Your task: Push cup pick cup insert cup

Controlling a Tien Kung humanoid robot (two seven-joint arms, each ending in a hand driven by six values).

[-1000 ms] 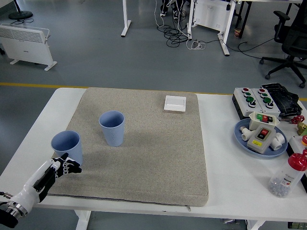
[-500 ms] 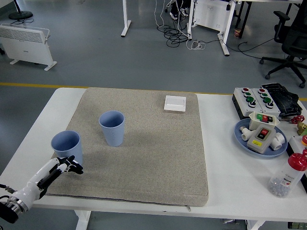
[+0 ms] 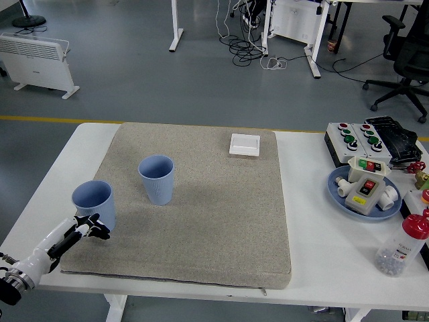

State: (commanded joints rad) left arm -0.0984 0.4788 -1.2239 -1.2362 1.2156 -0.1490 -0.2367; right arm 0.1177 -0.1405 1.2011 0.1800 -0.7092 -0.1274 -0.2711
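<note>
Two pale blue cups stand upright on the grey mat (image 3: 201, 201). One cup (image 3: 157, 178) is near the mat's middle left. The other cup (image 3: 94, 203) stands at the mat's left edge. My left hand (image 3: 86, 227) comes in from the lower left corner, its black fingertips just below and against the base of that left cup. The fingers are stretched out and hold nothing. My right arm is out of view.
A white square switch plate (image 3: 244, 144) lies at the mat's far edge. On the right stand a button box (image 3: 362, 136), a blue plate (image 3: 338, 196) with parts and a red-capped bottle (image 3: 402, 246). An office chair and desks stand on the floor beyond.
My left hand has drawn back to the left and slightly down. Its fingertips still sit just below the left cup's base. The left cup has moved slightly toward the mat's far side; the other has stayed put.
</note>
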